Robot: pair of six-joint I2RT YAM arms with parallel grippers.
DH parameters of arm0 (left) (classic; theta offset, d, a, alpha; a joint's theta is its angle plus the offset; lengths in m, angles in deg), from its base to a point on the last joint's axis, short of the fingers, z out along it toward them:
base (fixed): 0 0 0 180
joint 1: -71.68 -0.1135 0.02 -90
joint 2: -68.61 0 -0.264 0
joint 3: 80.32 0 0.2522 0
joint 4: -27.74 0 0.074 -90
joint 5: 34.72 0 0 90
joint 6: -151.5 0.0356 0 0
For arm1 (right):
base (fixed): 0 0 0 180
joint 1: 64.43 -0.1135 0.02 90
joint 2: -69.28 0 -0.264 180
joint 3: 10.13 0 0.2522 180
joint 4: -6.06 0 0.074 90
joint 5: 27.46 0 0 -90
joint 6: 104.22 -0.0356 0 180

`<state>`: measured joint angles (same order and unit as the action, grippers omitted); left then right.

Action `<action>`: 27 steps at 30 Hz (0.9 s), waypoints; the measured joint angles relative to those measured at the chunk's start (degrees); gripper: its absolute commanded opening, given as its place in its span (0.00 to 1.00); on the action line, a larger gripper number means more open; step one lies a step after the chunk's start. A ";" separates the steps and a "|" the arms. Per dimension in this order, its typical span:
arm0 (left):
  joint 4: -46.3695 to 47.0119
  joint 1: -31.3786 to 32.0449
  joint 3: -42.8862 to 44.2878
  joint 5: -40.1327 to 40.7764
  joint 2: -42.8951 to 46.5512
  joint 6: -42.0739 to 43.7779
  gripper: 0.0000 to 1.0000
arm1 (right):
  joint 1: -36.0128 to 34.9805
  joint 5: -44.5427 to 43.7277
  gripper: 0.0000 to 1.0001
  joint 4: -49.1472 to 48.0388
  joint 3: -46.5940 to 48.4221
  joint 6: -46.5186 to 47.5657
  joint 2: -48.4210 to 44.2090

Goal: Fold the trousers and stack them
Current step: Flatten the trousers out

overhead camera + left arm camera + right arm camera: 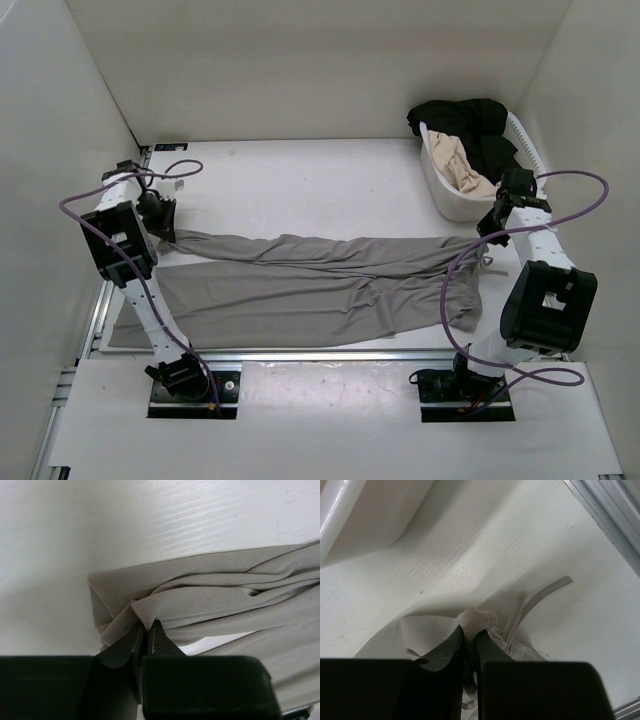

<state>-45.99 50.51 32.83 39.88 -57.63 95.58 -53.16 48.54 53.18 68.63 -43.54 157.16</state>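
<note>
Left pincer (148,628) clamps the trousers (320,288) at a cuff, right pincer (470,633) at the waist.

White basket (445,200) at far right, black garment (465,118) and beige garment (465,172) inside

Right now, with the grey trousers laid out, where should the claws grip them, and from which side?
The two ends of the far edge, from above. The trousers lie lengthwise, hems left, waist right: left claw on the far leg's hem corner, right claw on the bunched waistband beside the drawstring. Both are shut there, likely good for a lengthwise fold.
</note>
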 measured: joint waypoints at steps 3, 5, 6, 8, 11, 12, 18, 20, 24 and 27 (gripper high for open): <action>-1.40 0.02 2.84 0.00 -0.11 -0.28 0.14 | 0.07 0.11 0.00 0.61 1.14 0.55 0.26; -2.84 0.15 8.20 -0.11 -0.24 -0.90 0.14 | 0.22 0.74 0.00 1.79 4.00 1.05 1.27; -2.95 0.20 11.67 -0.22 -0.24 -1.14 0.14 | 0.37 1.16 0.00 2.19 6.25 1.29 2.08; -2.10 0.28 17.86 -0.52 0.28 -1.81 0.14 | 0.66 2.12 0.00 2.21 10.82 1.60 3.08; -0.74 0.04 18.73 -0.96 4.59 -2.23 0.14 | 1.20 3.74 0.00 0.57 13.49 1.92 1.57; -0.59 -0.22 17.35 -1.20 6.58 -2.21 0.14 | 1.68 4.31 0.00 -0.33 12.98 1.97 0.17; -0.44 -4.35 -4.70 -2.40 20.96 -0.28 0.14 | 5.22 9.79 0.00 -5.09 -1.60 0.50 -11.63; -0.98 -5.81 -11.67 -2.36 22.43 0.13 0.14 | 5.25 11.17 0.00 -6.34 -7.61 -0.46 -12.33; -1.22 -8.35 -19.87 -2.36 20.74 0.48 0.14 | 5.29 12.33 0.00 -5.86 -19.61 -2.16 -12.20; -0.85 -8.72 -19.54 -2.64 19.65 0.44 0.14 | 5.29 12.28 0.00 -4.68 -22.32 -2.82 -12.26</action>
<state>-46.84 41.79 13.29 37.23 -37.98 96.02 -47.87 60.82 48.50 46.31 -46.36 144.90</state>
